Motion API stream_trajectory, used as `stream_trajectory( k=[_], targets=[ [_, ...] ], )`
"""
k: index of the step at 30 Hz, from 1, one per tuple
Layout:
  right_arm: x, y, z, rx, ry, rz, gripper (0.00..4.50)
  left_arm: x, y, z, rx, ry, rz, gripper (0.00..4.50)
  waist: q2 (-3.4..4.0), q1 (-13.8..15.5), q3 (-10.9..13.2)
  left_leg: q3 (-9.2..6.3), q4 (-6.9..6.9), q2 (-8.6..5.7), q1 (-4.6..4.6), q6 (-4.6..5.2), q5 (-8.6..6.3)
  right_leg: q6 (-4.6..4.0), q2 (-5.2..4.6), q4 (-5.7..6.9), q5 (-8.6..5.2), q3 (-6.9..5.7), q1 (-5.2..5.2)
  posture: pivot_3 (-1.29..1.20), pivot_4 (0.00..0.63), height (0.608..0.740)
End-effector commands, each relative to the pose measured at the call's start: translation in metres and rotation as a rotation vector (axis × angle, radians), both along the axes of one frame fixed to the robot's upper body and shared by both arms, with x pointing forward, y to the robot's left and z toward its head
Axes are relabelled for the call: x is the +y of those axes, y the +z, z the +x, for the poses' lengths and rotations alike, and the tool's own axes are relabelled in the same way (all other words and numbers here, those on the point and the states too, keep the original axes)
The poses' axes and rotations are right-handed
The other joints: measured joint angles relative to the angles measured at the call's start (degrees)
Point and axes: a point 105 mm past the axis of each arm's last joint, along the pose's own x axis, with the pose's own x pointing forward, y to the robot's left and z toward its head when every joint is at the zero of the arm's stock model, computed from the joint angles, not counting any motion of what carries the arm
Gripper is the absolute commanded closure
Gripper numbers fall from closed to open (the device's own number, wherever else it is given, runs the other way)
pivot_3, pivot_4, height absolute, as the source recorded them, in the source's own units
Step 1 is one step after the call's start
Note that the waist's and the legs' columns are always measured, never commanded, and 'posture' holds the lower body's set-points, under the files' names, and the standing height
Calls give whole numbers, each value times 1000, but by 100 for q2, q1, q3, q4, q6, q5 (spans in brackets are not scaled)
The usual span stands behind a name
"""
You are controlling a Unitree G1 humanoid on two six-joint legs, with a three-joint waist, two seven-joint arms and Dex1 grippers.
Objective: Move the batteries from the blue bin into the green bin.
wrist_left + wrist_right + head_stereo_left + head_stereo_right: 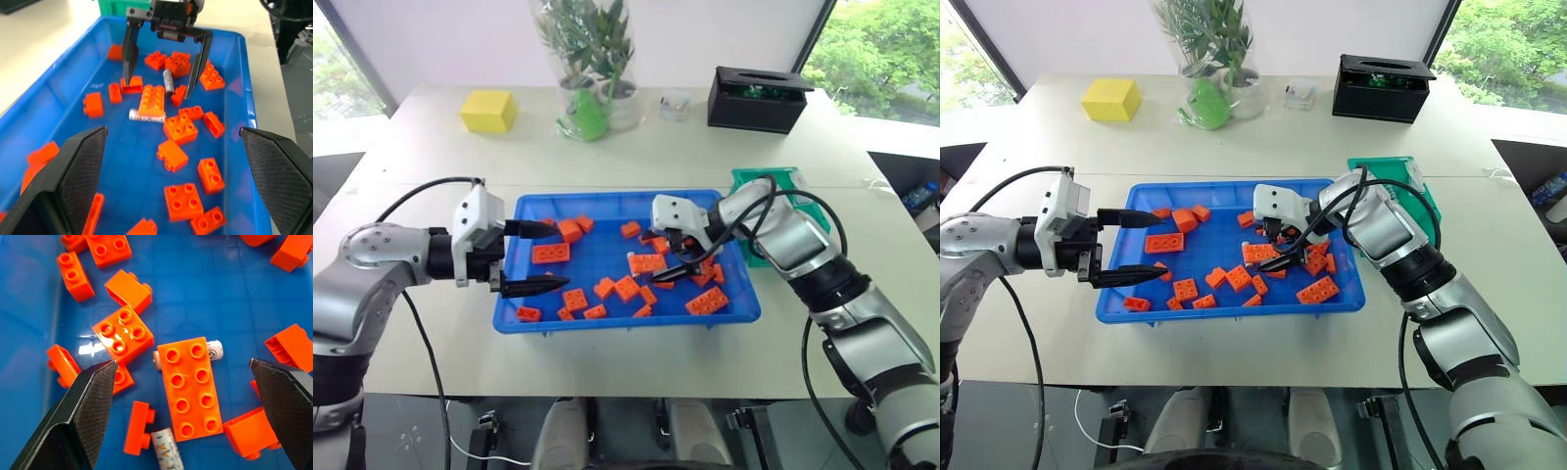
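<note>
Left eye view, beige table (431, 333), windows w/ greenery (876, 49)

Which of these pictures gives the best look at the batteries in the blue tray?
The left wrist view: two batteries lie bare among the orange bricks. In the right wrist view one battery hides under a brick and another is cut off. The eye views do not show them clearly.

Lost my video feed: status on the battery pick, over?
Both grippers open, empty: right gripper over blue bin, left gripper at its edge. Two batteries below. Long orange brick lies across one battery.
</note>
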Motion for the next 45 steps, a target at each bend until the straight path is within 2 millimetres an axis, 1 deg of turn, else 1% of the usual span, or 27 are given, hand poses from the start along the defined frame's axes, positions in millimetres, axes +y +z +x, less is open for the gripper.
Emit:
stream_trajectory(
  k=[1,3,5,7,10,11,14,16,18,20,22,24,25,27,28,30,31,34,36,39,42,45],
  targets=[
    [6,6,10,-48,0,10,48,-4,10,-6,-42,-15,-9,0,0,-6,0,0,0,0,1,0,0,0,0,0,0,0,1,0,150,736],
    [5,3,12,-43,-6,9,48,-4,11,-7,-44,-12,-10,0,0,-9,0,0,1,0,1,0,0,0,0,0,0,0,1,0,150,736],
    [4,1,14,-37,-14,11,547,-3,14,-5,-49,-3,-12,0,0,-2,0,0,0,0,1,0,0,1,0,1,0,0,1,0,150,736],
    [3,0,18,-41,-30,18,1376,-2,15,-4,-51,-1,-14,0,0,-7,0,1,0,-1,1,0,0,1,0,1,1,0,1,0,150,736],
    [3,-1,21,-45,-47,29,2938,-3,17,-3,-53,-4,-15,0,0,-13,0,2,0,-1,1,0,0,1,0,1,1,0,1,0,150,736],
    [3,-1,22,-44,-52,33,3309,-3,17,-2,-54,-5,-15,0,0,-16,0,2,0,-1,1,0,0,1,0,1,1,0,1,0,150,736],
    [3,2,22,-42,-62,48,3350,-4,17,-1,-56,-9,-15,0,0,-16,0,2,0,-1,2,0,0,3,1,2,1,-1,1,0,150,736],
    [5,9,22,-49,-65,67,3350,-4,18,0,-56,-10,-16,0,0,-15,0,2,0,-1,2,-1,0,4,1,2,2,-1,1,0,150,736],
    [11,22,22,-64,-62,102,3350,-3,17,1,-56,-10,-17,0,0,-16,0,2,0,-1,2,-1,0,5,0,1,3,-1,1,0,150,736],
    [27,37,20,-67,-49,164,3350,-3,17,2,-56,-10,-17,0,0,-36,0,1,0,0,2,-1,0,5,1,2,3,-1,0,0,150,736],
    [46,45,17,-56,-34,215,3350,-2,17,3,-56,-10,-19,0,0,-48,0,-1,0,2,2,-1,0,12,3,5,7,0,-2,0,150,736],
    [68,44,11,-50,-5,240,3350,-4,17,5,-60,-11,-24,0,0,-49,0,-3,-1,3,4,-1,0,16,7,8,9,0,-2,0,150,736],
    [81,41,7,-52,16,241,3350,-5,17,6,-61,-12,-30,0,1,-41,-1,-3,-2,3,4,-1,0,16,9,9,9,-1,-2,0,150,736],
    [98,34,0,-57,44,233,3350,-8,16,7,-59,-19,-36,0,0,-34,-1,-2,-3,4,4,-1,0,15,10,10,9,-5,0,0,150,736],
    [105,32,-3,-54,50,236,3350,-9,16,6,-58,-24,-37,0,0,-30,-1,-1,-4,3,3,-1,0,15,10,9,9,-5,0,0,150,736],
    [111,33,-5,-54,47,244,3350,-10,15,5,-59,-28,-36,0,0,-1,-1,-1,-3,2,-1,-1,1,15,5,9,9,-5,0,0,150,736],
    [110,35,-4,-57,41,252,3350,-10,16,5,-61,-25,-37,0,0,11,-1,-1,-2,0,-3,-2,1,15,1,8,9,-5,0,0,150,736],
    [99,40,1,-76,26,246,3350,-5,18,7,-68,-9,-34,0,-5,15,-3,-2,3,-2,-4,-2,1,8,-10,4,6,-6,6,0,150,736],
    [82,39,4,-82,16,209,3350,-3,18,7,-68,-4,-33,0,-5,8,-3,-3,4,-4,-4,-1,1,3,-12,1,3,-5,7,0,150,736],
    [53,30,10,-88,-12,137,3350,-3,16,6,-67,-3,-31,0,-5,0,-3,-2,3,-5,-3,-1,1,5,-9,2,3,-7,5,0,150,736],
    [36,20,14,-86,-39,101,3350,-4,15,5,-67,-4,-30,0,-5,-28,-3,-2,-2,-3,-3,-1,1,7,-2,2,4,-10,3,0,150,736],
    [21,6,11,-66,-39,61,2507,-4,15,6,-67,-3,-33,0,-4,-47,-3,0,-4,-1,-1,-1,1,13,3,4,8,-9,-1,0,150,736]
  ],
)
